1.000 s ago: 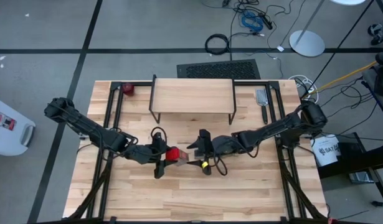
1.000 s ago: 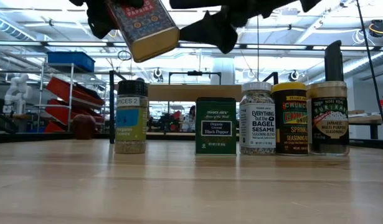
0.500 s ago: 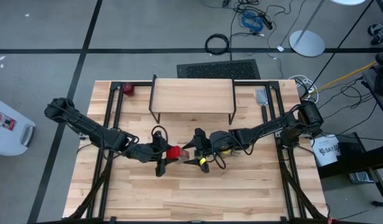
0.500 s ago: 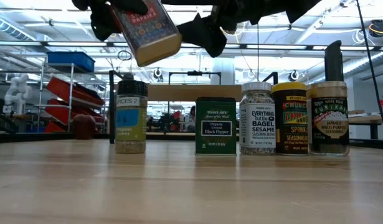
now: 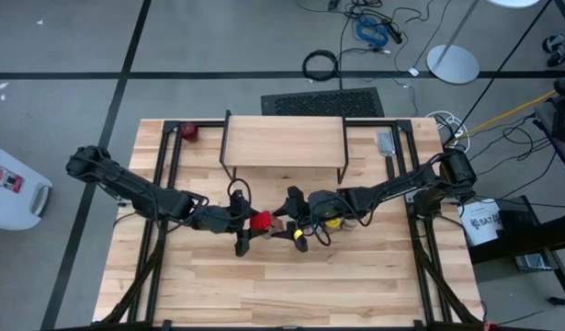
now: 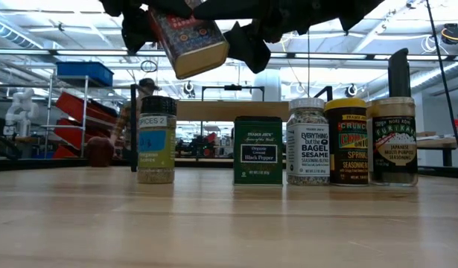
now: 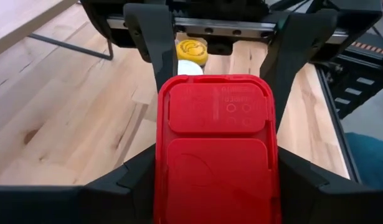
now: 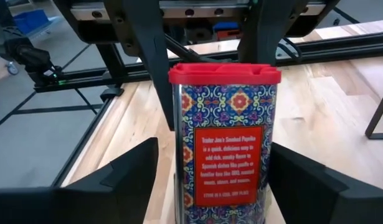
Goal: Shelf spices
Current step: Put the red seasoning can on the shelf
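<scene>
From above, my left jaws (image 5: 248,223) pinch the red-lidded patterned square tin (image 5: 261,221) mid-desk, at six o'clock from the light wood shelf (image 5: 284,141). My right jaws (image 5: 289,217) flank it, spread. Low view: tin airborne, tilted. Wrist views: rigid, slick metal; I'd grip its flat sides.

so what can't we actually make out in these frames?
- Right end effector contact with the red tin: right wrist view shows its fingers flanking the tin, touching or not unclear.
- Tin's top, low view: cut off by the upper edge.
- Spice row, high view: mostly hidden under the right arm.
- Shelf, low view: largely behind the jars.
</scene>
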